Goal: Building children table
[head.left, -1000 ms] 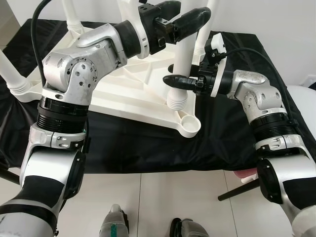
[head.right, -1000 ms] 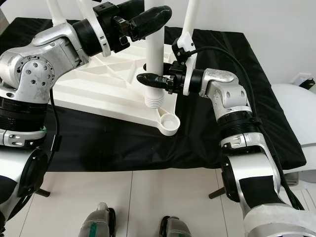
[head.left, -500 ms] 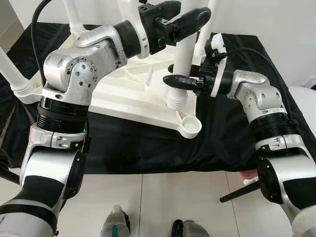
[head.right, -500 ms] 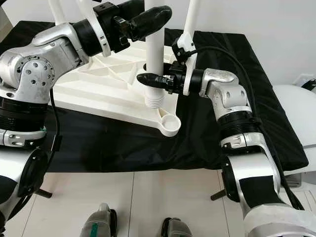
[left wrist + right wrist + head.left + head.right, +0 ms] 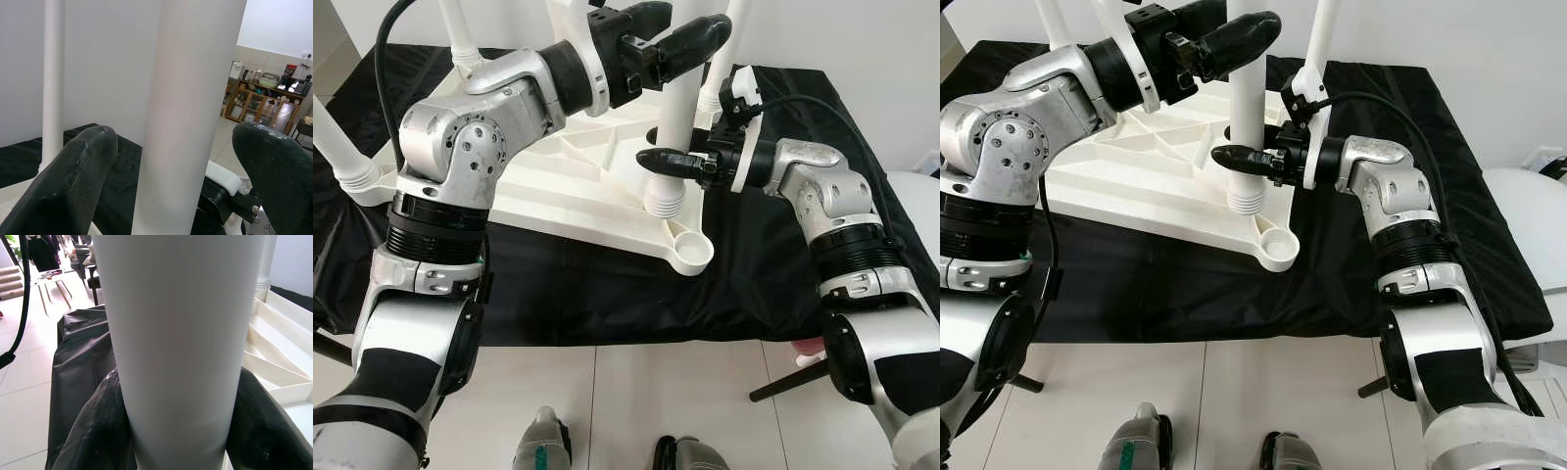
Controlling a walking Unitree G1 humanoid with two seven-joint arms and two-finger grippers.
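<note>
The right gripper holds one upright white table leg [image 5: 677, 117] above the corner socket [image 5: 690, 247] of the inverted white tabletop [image 5: 568, 186] on a black cloth [image 5: 607, 294]. Right gripper [image 5: 658, 160] clamps the leg low; left gripper [image 5: 700, 39] brackets it higher, fingers [image 5: 73, 171] apart.

Very little has changed over the last second. The white leg [image 5: 674, 117], held upright by the right end effector [image 5: 658, 162], has stayed still near the corner socket [image 5: 690, 248] of the upturned white table [image 5: 570, 191]. Its threaded end hangs just above the frame. The small overall shift comes from the camera moving.
</note>
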